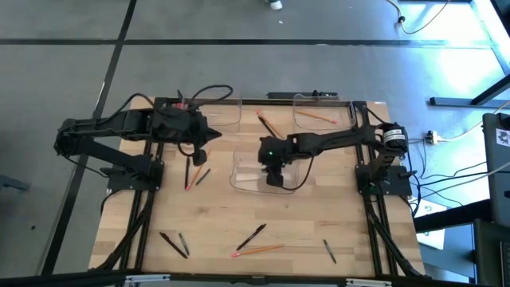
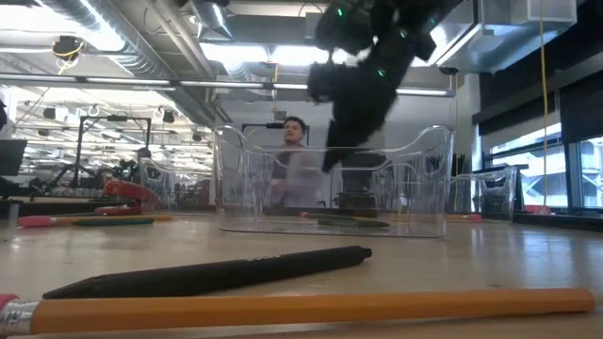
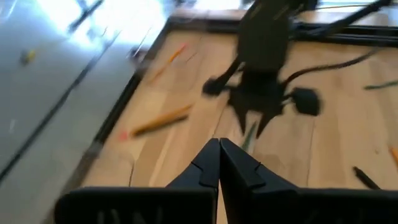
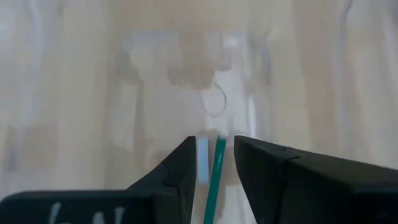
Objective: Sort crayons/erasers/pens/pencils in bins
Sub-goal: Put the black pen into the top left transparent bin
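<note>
Over the middle clear bin (image 1: 239, 171), the right gripper (image 1: 273, 177) was held, its fingers parted with a green crayon (image 4: 216, 174) seen in the gap between them; whether the crayon was gripped could not be told. Left of that bin, the left gripper (image 1: 209, 132) was kept above the table, fingers pressed together on nothing. Near the table's front edge, away from the bin, a black pen (image 2: 217, 271) and an orange pencil (image 2: 301, 309) were lying. No readable writing was noted.

Pencil (image 2: 301, 309) ends beyond frame edges
</note>
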Robot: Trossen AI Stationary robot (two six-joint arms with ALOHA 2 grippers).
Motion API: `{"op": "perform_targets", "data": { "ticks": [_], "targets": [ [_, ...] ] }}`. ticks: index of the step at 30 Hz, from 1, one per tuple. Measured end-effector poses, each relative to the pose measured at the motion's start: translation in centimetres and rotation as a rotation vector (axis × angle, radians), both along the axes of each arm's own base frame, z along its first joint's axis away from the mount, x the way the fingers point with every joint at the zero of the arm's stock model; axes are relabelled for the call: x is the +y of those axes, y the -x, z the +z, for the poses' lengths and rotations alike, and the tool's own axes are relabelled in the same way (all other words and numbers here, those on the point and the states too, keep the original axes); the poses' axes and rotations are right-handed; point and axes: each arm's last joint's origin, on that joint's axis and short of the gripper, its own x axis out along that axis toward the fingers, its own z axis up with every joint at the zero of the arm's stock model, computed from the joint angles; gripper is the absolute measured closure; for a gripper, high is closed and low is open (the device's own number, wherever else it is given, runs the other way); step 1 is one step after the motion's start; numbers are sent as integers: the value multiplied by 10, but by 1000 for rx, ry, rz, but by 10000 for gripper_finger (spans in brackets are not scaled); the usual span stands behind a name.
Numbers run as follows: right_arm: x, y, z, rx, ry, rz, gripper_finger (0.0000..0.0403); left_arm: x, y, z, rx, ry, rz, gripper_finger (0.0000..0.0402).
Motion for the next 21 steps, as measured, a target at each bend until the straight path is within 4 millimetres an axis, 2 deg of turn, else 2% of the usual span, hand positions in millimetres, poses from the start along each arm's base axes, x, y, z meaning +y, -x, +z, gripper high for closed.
{"op": "perform_targets", "data": {
  "ticks": [9, 14, 21],
  "targets": [
    [-1, -19, 66, -91, 46, 53, 291, -2, 18, -19, 158, 237, 267, 401],
    [-8, -20, 99, -103, 69, 67, 291, -4, 25, -24, 188, 330, 377, 401],
    [-27, -12, 126, -61, 115, 2, 291, -6, 26, -25, 169, 405, 444, 399]
  ]
}}
